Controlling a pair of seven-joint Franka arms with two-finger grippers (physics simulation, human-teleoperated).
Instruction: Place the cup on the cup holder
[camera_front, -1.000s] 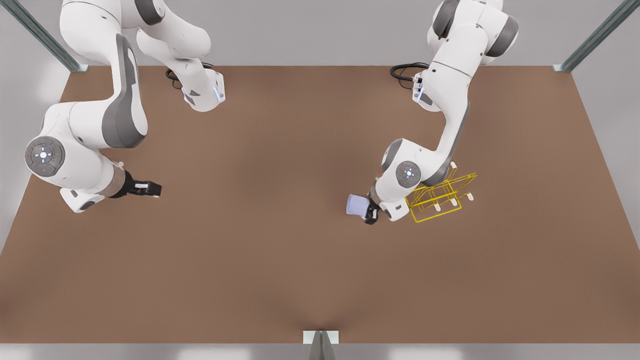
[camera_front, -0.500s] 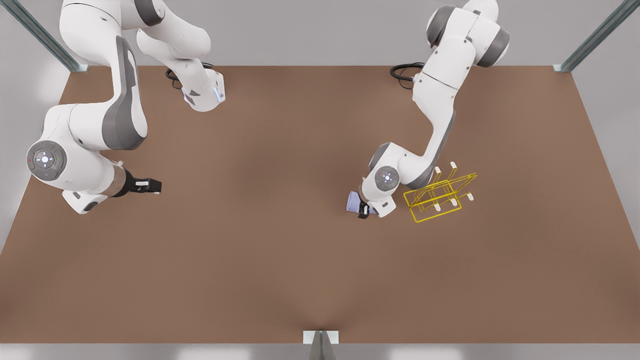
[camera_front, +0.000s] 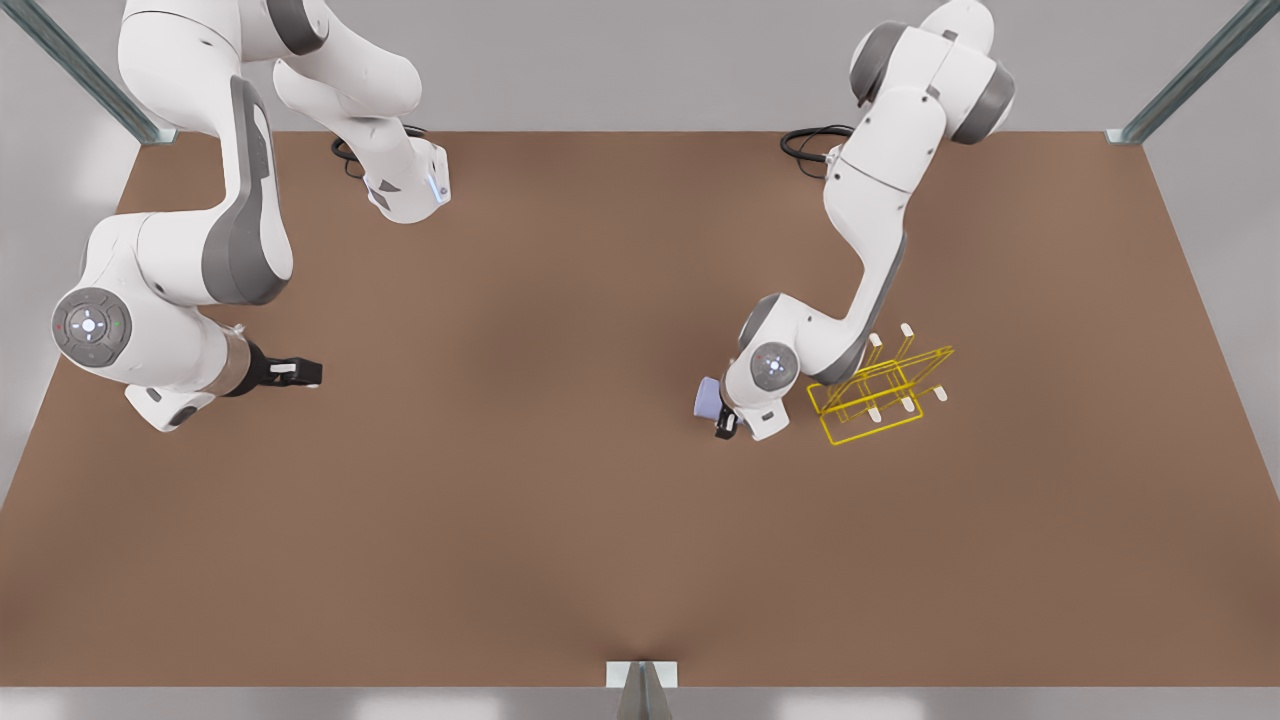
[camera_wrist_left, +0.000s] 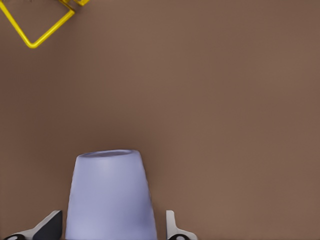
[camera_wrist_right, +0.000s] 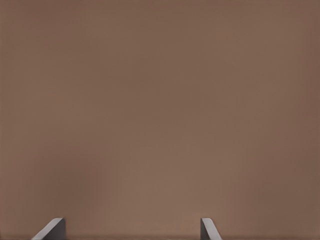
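The lavender-blue cup (camera_front: 706, 398) sits between the fingers of my left gripper (camera_front: 722, 415), just to the front view's left of the yellow wire cup holder (camera_front: 880, 392). In the left wrist view the cup (camera_wrist_left: 110, 195) points away from the camera. My left gripper (camera_wrist_left: 112, 222) is shut on its near end, above the brown table. A corner of the cup holder (camera_wrist_left: 50, 31) shows farther off. The arm's wrist covers part of the cup in the front view. My right gripper (camera_front: 310, 373) waits open at the front view's left, over bare table (camera_wrist_right: 131, 227).
The brown table (camera_front: 560, 520) stretches wide in front of both arms. Black cables (camera_front: 810, 145) lie at the back by each arm's base. Metal posts stand at the back corners, and a small bracket (camera_front: 641, 675) sits at the front edge.
The left arm's wrist has swung a little toward the front view's left and back, taking the cup with it, and now covers more of the cup. The right arm has barely shifted.
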